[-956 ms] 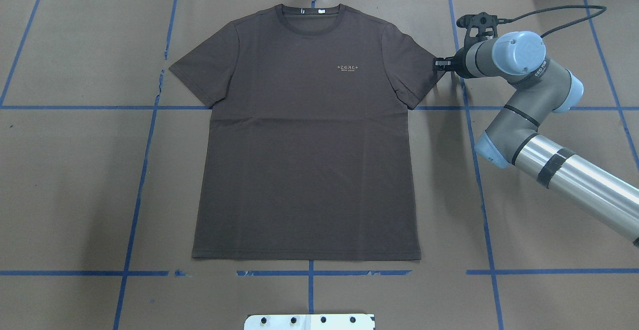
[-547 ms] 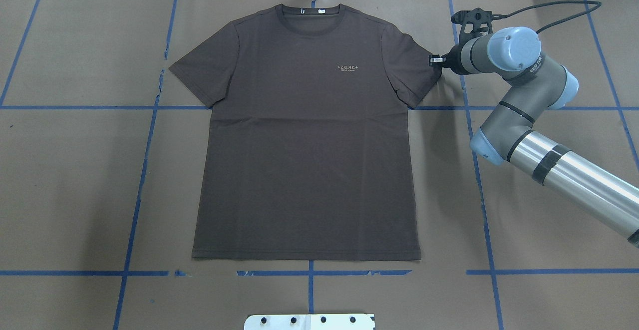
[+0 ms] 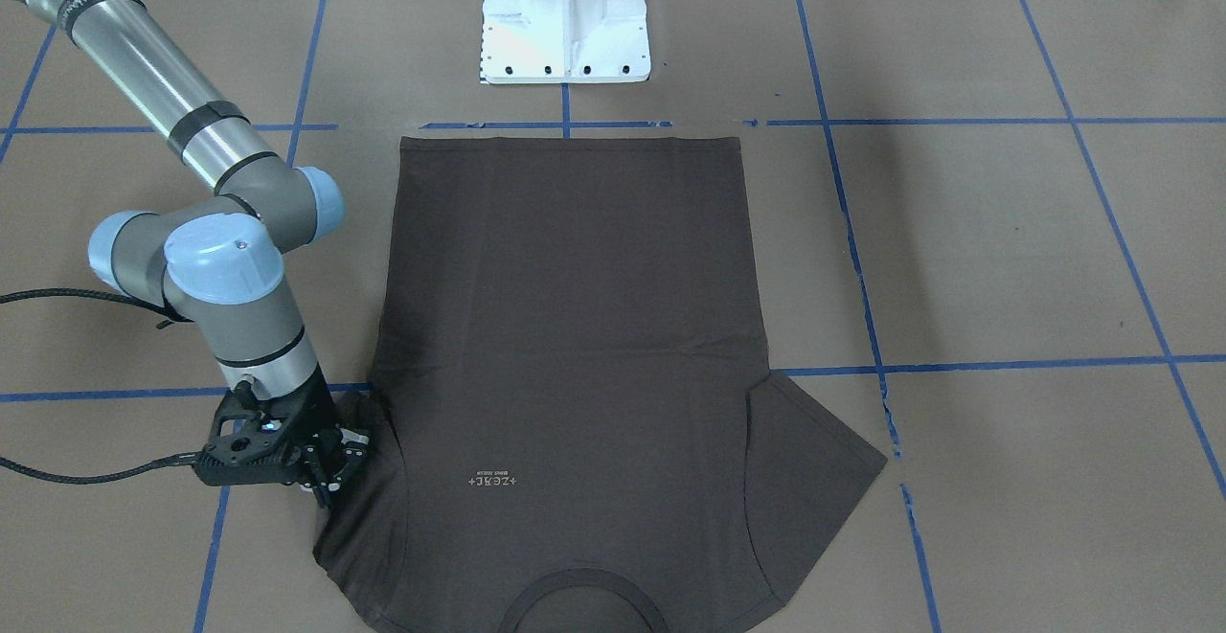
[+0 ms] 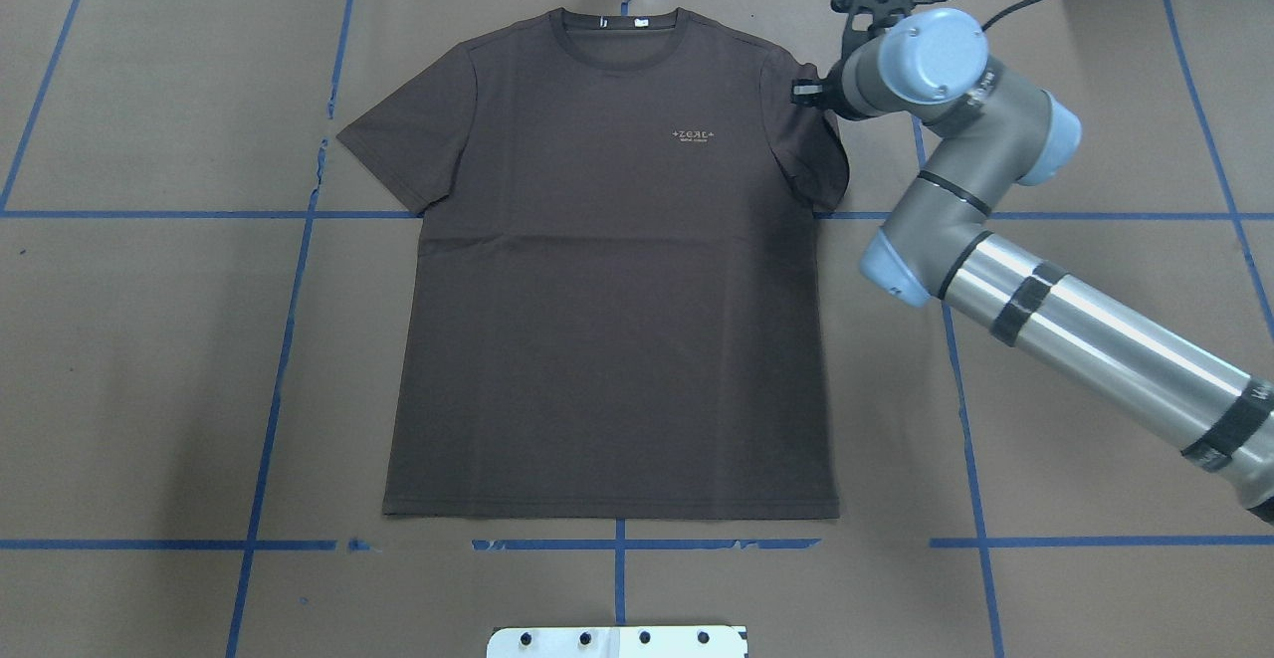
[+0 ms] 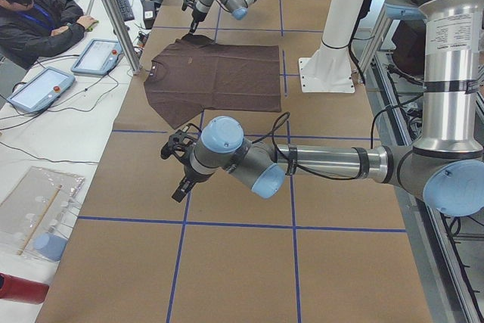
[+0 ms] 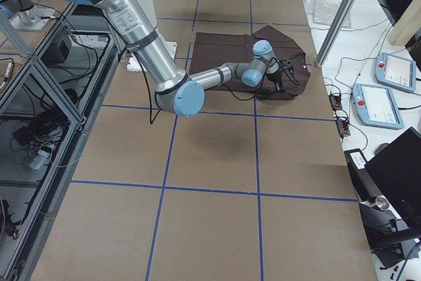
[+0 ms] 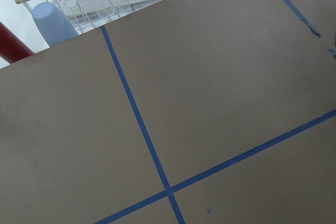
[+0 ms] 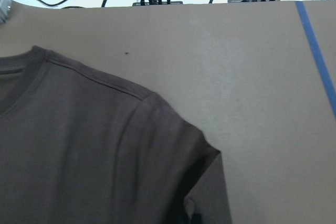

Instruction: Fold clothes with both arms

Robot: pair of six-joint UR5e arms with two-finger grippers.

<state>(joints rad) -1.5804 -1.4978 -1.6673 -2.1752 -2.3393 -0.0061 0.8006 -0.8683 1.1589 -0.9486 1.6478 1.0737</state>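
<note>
The dark brown T-shirt [image 4: 607, 290] lies flat in the middle of the counter [image 4: 149, 389], front side up. In the overhead view its ribbed collar [image 4: 622, 41] and white neck label [image 4: 642, 21] are at the top of the frame, and its hem is near the lower blue tape line [image 4: 637, 544]. The small pale logo [image 4: 694, 133] is a little right of centre on the chest.

The right arm [image 4: 1075, 325] enters from the right edge of the overhead view and bends toward the upper right corner of the shirt. The right pincer [image 4: 802, 93] is at the sleeve on that side, near the shoulder seam. Its fingers are together on the sleeve cloth. In the right wrist view the sleeve rises in a fold and narrows to the bottom edge of the frame. The outer edge of this sleeve is tucked toward the body, while the other sleeve [image 4: 398, 155] spreads flat at the left.

The left arm [image 5: 325, 160] shows only in the exterior left view. It is high over bare counter, well apart from the shirt. Whether the left pincer [image 5: 181, 187] is apart or together I cannot tell.

The white pedestal base [image 3: 563, 15] stands beyond the hem, at the top of the front-facing view. A person [image 5: 34, 17] sits at the upper left of the exterior left view.
</note>
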